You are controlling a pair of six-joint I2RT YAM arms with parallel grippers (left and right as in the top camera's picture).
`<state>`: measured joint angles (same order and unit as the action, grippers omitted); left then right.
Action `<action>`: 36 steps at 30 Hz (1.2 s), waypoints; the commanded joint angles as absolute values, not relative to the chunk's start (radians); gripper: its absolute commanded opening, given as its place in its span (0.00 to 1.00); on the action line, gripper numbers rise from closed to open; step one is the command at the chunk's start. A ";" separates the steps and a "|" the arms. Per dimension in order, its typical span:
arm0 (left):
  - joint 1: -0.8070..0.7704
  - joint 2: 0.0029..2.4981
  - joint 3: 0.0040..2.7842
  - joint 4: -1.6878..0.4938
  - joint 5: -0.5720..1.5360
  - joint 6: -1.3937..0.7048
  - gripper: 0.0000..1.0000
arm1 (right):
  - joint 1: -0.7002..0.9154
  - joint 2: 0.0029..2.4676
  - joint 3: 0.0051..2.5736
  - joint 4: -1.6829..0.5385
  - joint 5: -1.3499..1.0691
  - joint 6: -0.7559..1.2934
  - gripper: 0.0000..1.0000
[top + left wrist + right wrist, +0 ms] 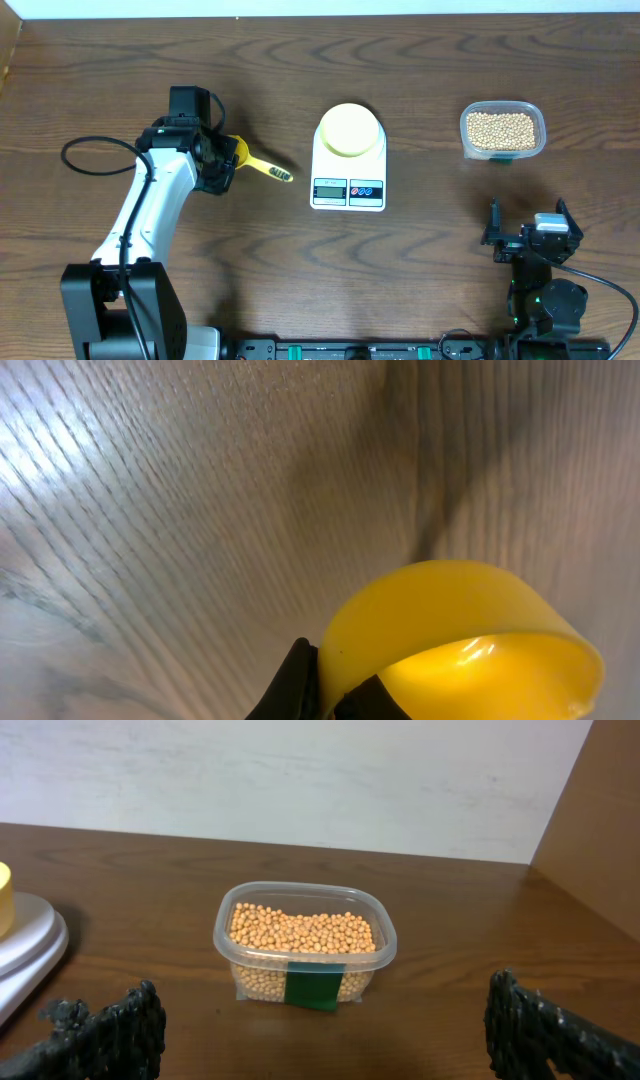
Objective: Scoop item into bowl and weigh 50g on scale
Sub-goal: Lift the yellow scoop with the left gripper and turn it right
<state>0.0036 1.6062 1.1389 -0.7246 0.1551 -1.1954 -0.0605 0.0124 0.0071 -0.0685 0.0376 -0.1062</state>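
Observation:
The tan beans [501, 127] fill a clear plastic tub [540, 140] at the back right; they also show in the right wrist view [303, 931]. The pale-yellow bowl [350, 130] sits empty on the white scale [348, 190] at the table's middle. My left gripper [226, 160] is left of the scale, shut on the rim of a yellow scoop [262, 167] whose handle points right toward the scale. In the left wrist view the jaws [335, 688] pinch the scoop's cup wall [440, 610]. My right gripper [530, 220] is open and empty, in front of the tub [252, 982], fingers wide apart [325, 1040].
The scale's edge [30, 948] and a sliver of the bowl [4, 900] show at the left of the right wrist view. A black cable [90, 155] loops left of the left arm. A pale wall stands behind the table's back edge.

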 commanded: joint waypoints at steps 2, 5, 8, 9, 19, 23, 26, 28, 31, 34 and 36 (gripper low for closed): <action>0.005 1.593 1.145 -0.719 0.157 -1.282 0.07 | -0.051 0.006 0.006 -0.072 0.039 -0.105 0.99; 0.005 1.593 1.145 -0.720 0.157 -1.282 0.08 | -0.051 0.006 0.006 -0.072 0.039 -0.105 0.99; 0.005 1.593 1.145 -0.720 0.157 -1.282 0.08 | -0.051 0.006 0.006 -0.072 0.039 -0.105 0.99; 0.005 1.593 1.145 -0.720 0.157 -1.282 0.08 | -0.051 0.006 0.006 -0.072 0.039 -0.105 0.99; 0.005 1.593 1.145 -0.720 0.157 -1.324 0.08 | -0.051 0.006 0.006 -0.072 0.039 -0.105 0.99; 0.005 1.593 1.145 -0.721 0.176 -1.368 0.08 | -0.051 0.006 0.006 -0.072 0.039 -0.105 0.99; 0.005 1.593 1.145 -0.720 0.214 -1.390 0.08 | -0.051 0.006 0.006 -0.072 0.039 -0.105 0.99; 0.005 1.593 1.145 -0.720 0.244 -1.390 0.08 | -0.051 0.006 0.006 -0.072 0.039 -0.105 0.99; 0.005 1.593 1.145 -0.720 0.255 -1.406 0.08 | -0.051 0.006 0.006 -0.072 0.039 -0.105 0.99; 0.005 1.593 1.145 -0.720 0.255 -1.417 0.08 | -0.051 0.006 0.006 -0.072 0.039 -0.105 0.99; 0.005 1.593 1.145 -0.721 0.255 -1.428 0.08 | -0.051 0.006 0.006 -0.072 0.039 -0.105 0.99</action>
